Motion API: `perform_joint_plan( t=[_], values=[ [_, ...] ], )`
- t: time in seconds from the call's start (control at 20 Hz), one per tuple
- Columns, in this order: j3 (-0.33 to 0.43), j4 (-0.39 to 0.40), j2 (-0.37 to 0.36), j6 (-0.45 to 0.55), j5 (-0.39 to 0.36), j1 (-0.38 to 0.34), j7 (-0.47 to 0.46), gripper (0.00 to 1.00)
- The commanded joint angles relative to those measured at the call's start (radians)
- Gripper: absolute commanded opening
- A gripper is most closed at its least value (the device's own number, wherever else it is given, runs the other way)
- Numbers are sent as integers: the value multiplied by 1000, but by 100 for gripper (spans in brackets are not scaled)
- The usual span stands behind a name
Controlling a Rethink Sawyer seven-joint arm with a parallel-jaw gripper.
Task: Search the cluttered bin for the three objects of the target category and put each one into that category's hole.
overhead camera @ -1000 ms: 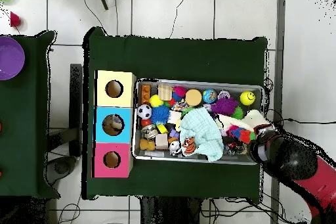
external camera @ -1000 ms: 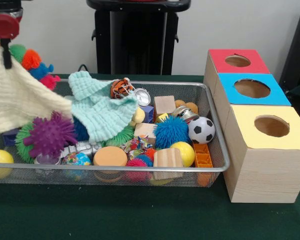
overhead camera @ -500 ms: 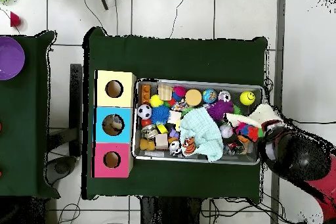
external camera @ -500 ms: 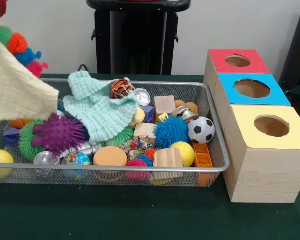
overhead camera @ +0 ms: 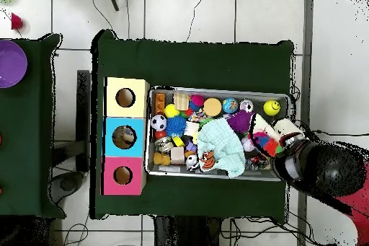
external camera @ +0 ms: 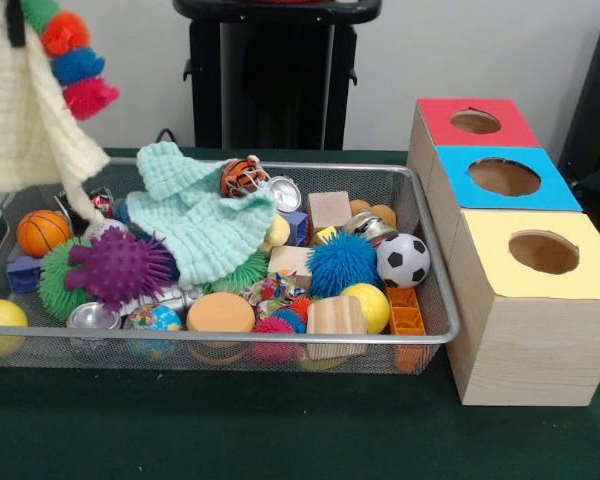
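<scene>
While a cream cloth (external camera: 20,120) hangs above the bin (external camera: 435,330), toys crowd below.
A mint cloth (external camera: 195,215) covers middle toys; the claw grips the cream one.

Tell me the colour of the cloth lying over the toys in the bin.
The cloth is mint green; the front view shows it best.

A desk (overhead camera: 194,63) draped in dark green cloth stands on a pale tiled floor (overhead camera: 216,12) crossed by cables; a plain light wall (external camera: 460,50) rises behind.
</scene>
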Motion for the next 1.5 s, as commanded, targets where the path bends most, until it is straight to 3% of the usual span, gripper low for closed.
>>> perform_joint_plan(
  t=[0.05,0.25,0.5,0.9,1.3,1.5],
  values=[
    [-38,-85,-76,247,-45,60,22,0],
    [-42,-99,-58,259,-23,65,41,0],
    [-38,-47,-23,178,40,70,106,0],
    [-55,24,-13,102,127,137,209,0],
    [-93,27,14,72,195,210,261,0],
    [-102,35,52,8,230,242,280,0]
  ],
)
